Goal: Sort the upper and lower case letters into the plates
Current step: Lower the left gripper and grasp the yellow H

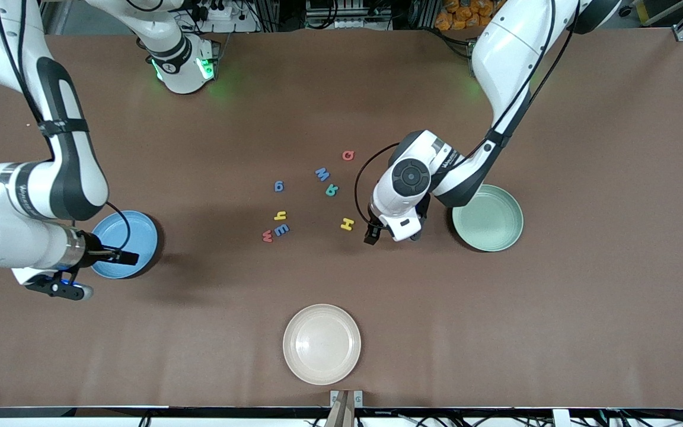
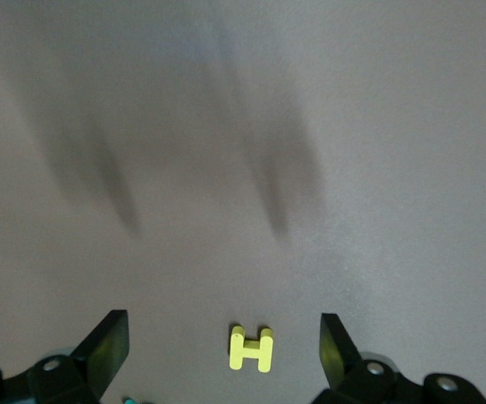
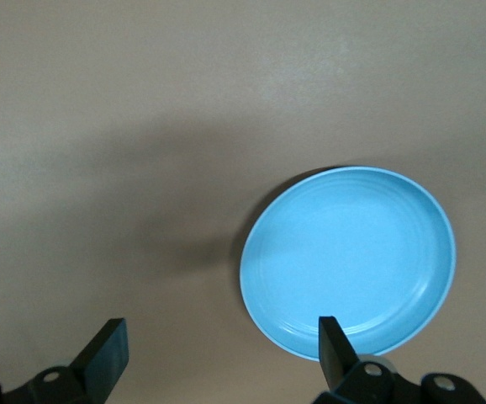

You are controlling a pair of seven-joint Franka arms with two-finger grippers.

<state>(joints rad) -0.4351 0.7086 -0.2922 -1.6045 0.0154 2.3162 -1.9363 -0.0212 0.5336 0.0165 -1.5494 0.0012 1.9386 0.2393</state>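
Observation:
Eight small foam letters lie mid-table: red Q [image 1: 348,155], blue M [image 1: 322,174], teal R [image 1: 331,190], blue g [image 1: 279,186], yellow h [image 1: 281,215], blue m [image 1: 281,229], red W [image 1: 267,236] and yellow H [image 1: 347,223]. My left gripper [image 1: 393,236] is open and empty above the table, between the H and the mint green plate [image 1: 490,216]. In the left wrist view the H [image 2: 252,349] shows between the spread fingers of the gripper [image 2: 224,353]. My right gripper [image 1: 95,274] is open and empty over the edge of the blue plate [image 1: 134,231], which is empty in the right wrist view [image 3: 348,261].
A cream-white plate [image 1: 322,344] sits empty near the table's front-camera edge, nearer that camera than the letters. The right arm's base [image 1: 184,65] stands at the table's edge farthest from that camera. Bare brown table lies between the letters and each plate.

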